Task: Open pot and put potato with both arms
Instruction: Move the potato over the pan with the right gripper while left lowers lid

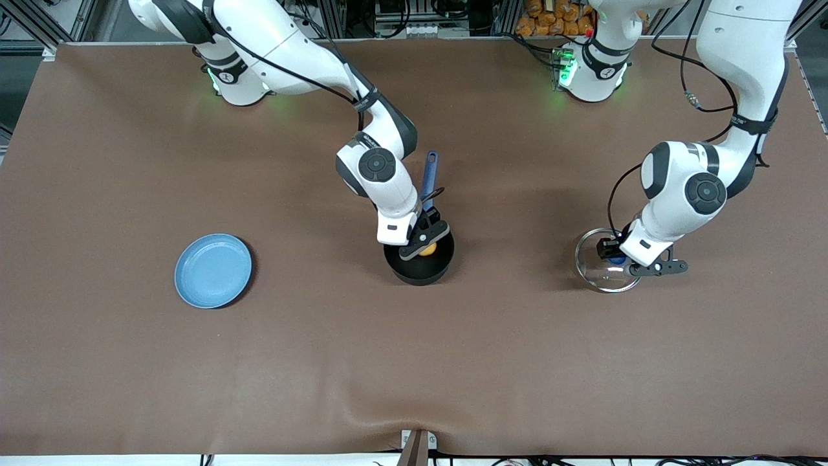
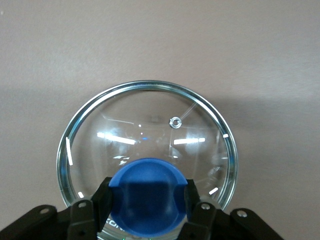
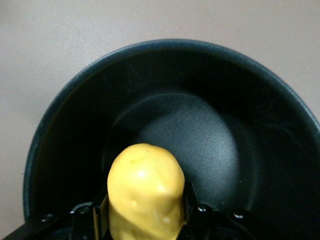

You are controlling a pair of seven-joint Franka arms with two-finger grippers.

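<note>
Brown table (image 1: 129,362) carries everything. Blue plate (image 1: 213,270) sits toward my right arm's end, about 9 o'clock from the pot (image 1: 419,270) w/ the front view as the dial. Pot is mid-table, lid off, blue handle at 12 o'clock. Glass lid (image 1: 592,275) lies at pot's 3 o'clock; my left gripper (image 2: 146,201) is clamped on its blue knob (image 2: 147,192). My right gripper (image 3: 145,207) is over the pot's mouth, pinching the potato (image 3: 145,192) btwn its fingers.

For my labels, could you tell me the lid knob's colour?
Blue; the knob shows best in the left wrist view.
</note>
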